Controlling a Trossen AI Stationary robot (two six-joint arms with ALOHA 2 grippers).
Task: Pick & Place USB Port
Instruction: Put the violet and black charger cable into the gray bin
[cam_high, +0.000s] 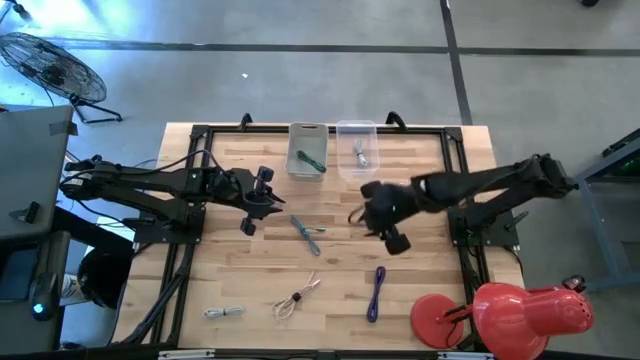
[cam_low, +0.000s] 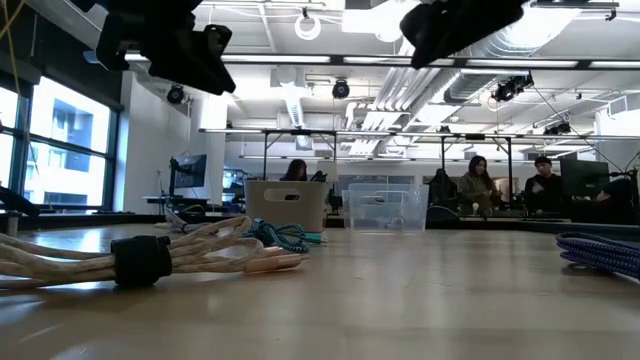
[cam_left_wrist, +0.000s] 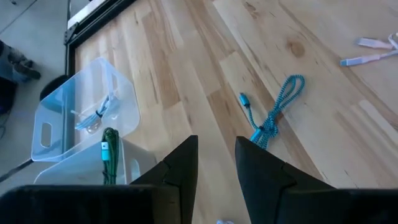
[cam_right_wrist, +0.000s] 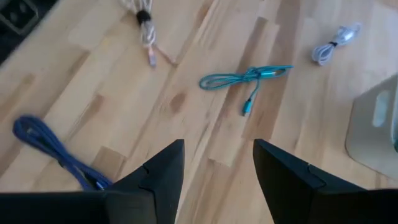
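Target for the next pick, by judgement: the teal braided USB cable (cam_high: 307, 230) lying on the bare wood table (cam_high: 420, 300), centre of the high view, between the two arms. Its long axis runs diagonally, from upper left to lower right in that view.

The left gripper (cam_high: 256, 207) hovers just left of the cable's upper end; the right gripper (cam_high: 378, 218) sits farther off to the cable's right. The left arm looks the nearer one.

In the left wrist view the cable (cam_left_wrist: 272, 114) lies ahead of the dark fingers (cam_left_wrist: 180, 167) and off to the right of their gap, not between them. Fingers stand narrowly apart, holding nothing.

In the right wrist view the cable (cam_right_wrist: 245, 79) lies ahead of the fingers (cam_right_wrist: 163, 167), roughly in line with the gap, well clear of the tips. Fingers stand wide, empty.

The grey bin (cam_high: 307, 150) and the clear plastic bin (cam_high: 357, 148) sit at upper centre of the high view, each already holding a cable.
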